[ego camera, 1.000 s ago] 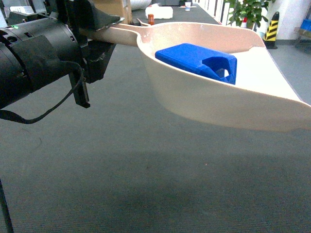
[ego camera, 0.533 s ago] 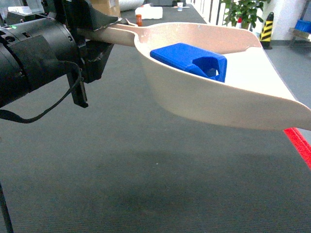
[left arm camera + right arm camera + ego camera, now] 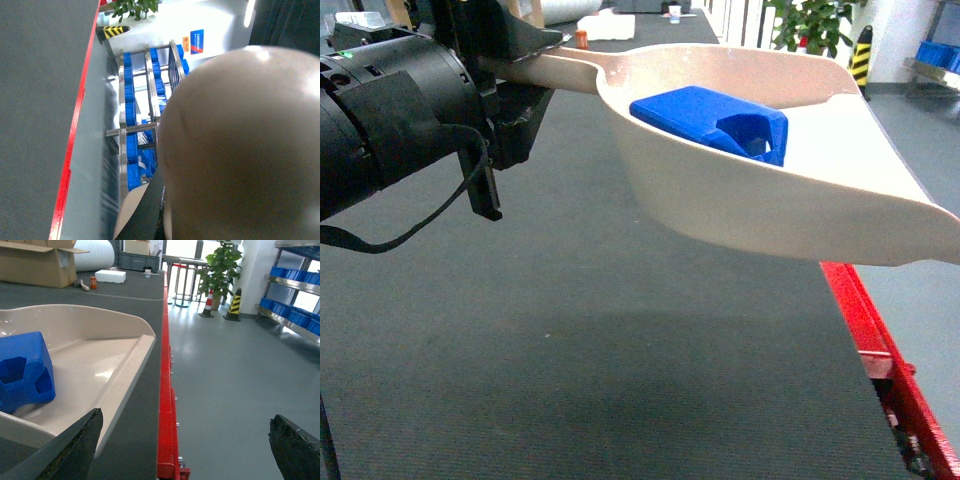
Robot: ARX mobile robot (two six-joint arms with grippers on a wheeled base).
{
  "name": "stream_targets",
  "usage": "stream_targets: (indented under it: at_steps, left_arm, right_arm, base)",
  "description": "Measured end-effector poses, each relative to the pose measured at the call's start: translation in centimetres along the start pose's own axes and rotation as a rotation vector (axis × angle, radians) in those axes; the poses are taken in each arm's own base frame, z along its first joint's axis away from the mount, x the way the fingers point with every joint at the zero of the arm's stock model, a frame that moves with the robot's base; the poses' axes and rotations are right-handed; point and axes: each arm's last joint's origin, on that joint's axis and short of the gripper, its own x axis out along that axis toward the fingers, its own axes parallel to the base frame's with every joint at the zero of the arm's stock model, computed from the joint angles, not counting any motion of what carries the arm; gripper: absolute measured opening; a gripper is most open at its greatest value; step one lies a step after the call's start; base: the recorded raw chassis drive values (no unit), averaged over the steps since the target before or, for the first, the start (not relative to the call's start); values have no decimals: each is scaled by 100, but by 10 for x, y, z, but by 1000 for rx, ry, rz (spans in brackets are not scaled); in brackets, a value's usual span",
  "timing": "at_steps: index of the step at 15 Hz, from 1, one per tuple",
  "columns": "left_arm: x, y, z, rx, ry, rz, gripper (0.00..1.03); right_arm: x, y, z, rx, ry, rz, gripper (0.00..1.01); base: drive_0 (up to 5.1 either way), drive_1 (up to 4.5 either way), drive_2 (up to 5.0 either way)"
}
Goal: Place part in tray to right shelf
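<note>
The cream tray (image 3: 740,200) hangs in the air above the dark table, with my left gripper (image 3: 520,72) shut on its handle (image 3: 565,72). The blue part (image 3: 710,120) lies inside the tray near its front wall; it also shows in the right wrist view (image 3: 25,372). The tray's underside (image 3: 240,150) fills most of the left wrist view. My right gripper (image 3: 185,414) is open and holds nothing, to the right of the tray (image 3: 100,355) and over the table's red edge. The right shelf (image 3: 295,300) with blue crates stands across the floor, and shows from above (image 3: 135,115).
The dark ribbed table (image 3: 570,360) ends in a red edge (image 3: 880,340) on the right, with grey floor (image 3: 240,380) beyond. At the table's far end are a cardboard box (image 3: 35,262), a foam roll and a white box. A plant (image 3: 220,265) and a striped bollard (image 3: 232,302) stand on the floor.
The background has slid left and the table's red edge has come into view at the lower right. Tray, part and left arm keep the same pose together.
</note>
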Motion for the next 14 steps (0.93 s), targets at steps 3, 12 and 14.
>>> stream_targets:
  at_steps: [3, 12, 14]
  left_arm:
    - [0, 0, 0, -1, 0, 4, 16]
    - [0, 0, 0, 6, 2, 0, 16]
    - [0, 1, -1, 6, 3, 6, 16]
  right_arm:
    - [0, 0, 0, -2, 2, 0, 98]
    - [0, 0, 0, 1, -1, -1, 98]
    - [0, 0, 0, -2, 1, -1, 98]
  base:
    - [500, -245, -245]
    - [492, -244, -244]
    - [485, -247, -247]
